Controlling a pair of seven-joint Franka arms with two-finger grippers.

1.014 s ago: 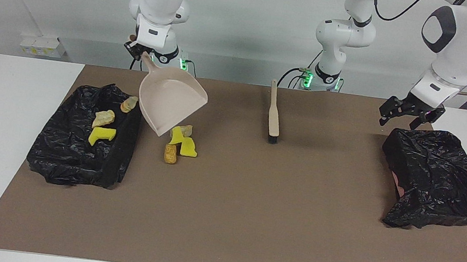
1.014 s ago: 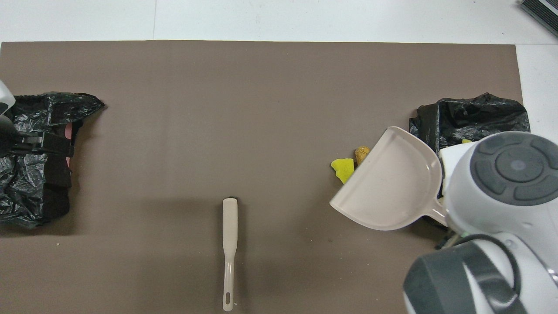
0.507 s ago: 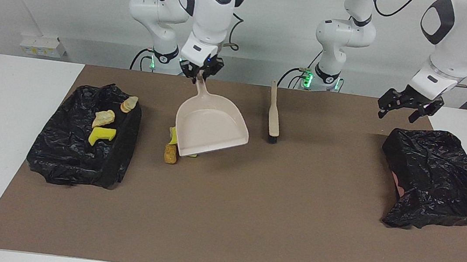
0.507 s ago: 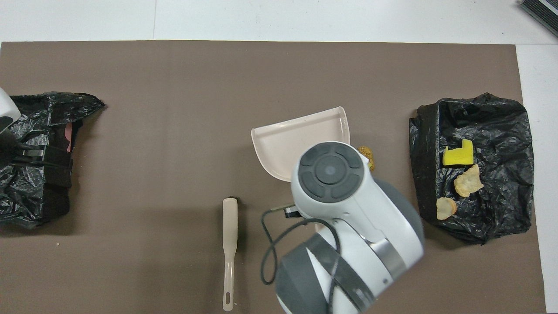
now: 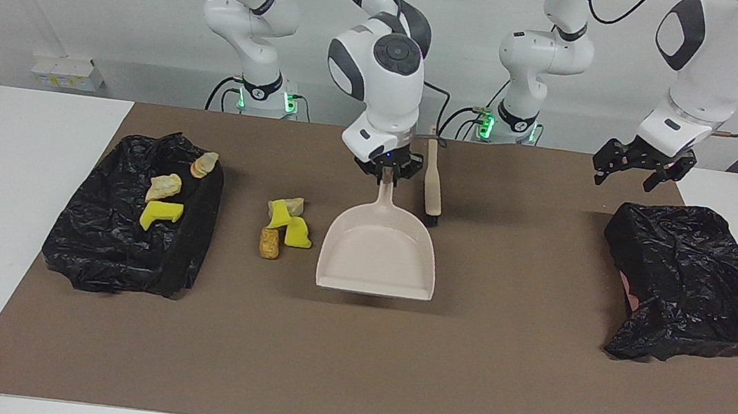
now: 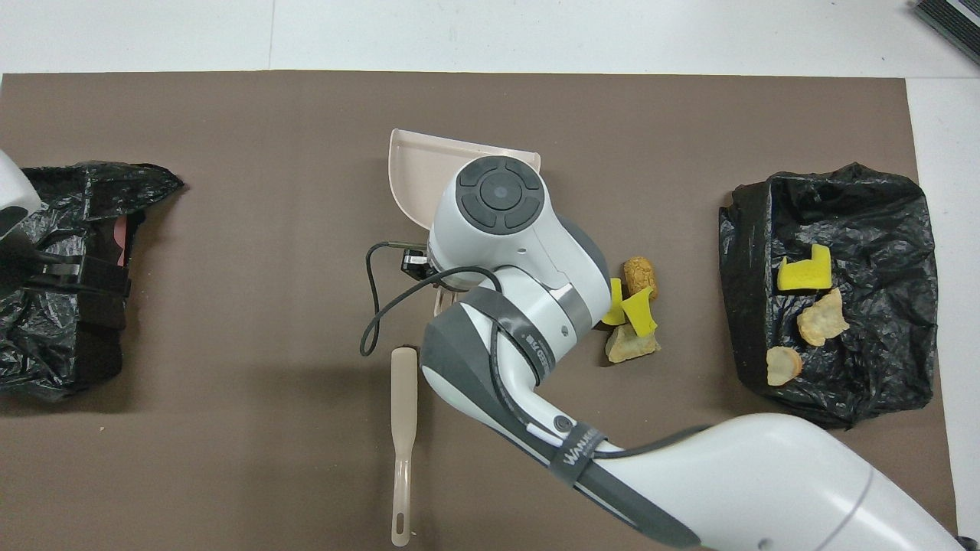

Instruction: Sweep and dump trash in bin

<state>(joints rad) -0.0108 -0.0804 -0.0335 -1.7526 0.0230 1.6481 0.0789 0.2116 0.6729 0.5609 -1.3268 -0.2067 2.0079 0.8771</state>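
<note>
My right gripper (image 5: 387, 172) is shut on the handle of the beige dustpan (image 5: 377, 253), which hangs low over the mat with its mouth pointing away from the robots. Beside the pan, toward the right arm's end, loose trash lies on the mat: two yellow foam pieces (image 5: 290, 224), a beige chunk (image 6: 632, 346) and an orange-brown lump (image 5: 270, 243). The black-bagged bin (image 5: 113, 254) at that end holds a yellow piece (image 5: 161, 213) and two beige chunks (image 5: 164, 187). My left gripper (image 5: 637, 169) hangs open over the mat's other end.
A beige brush (image 5: 432, 185) lies on the mat next to the dustpan's handle, near the robots' edge. A second black-bagged bin (image 5: 687, 278) sits at the left arm's end, just under the left gripper. In the overhead view the right arm covers most of the dustpan (image 6: 417, 172).
The right arm has swung the dustpan from beside the bin, past the loose trash, to the middle of the mat and lowered it. The left gripper drifted slightly toward the robots.
</note>
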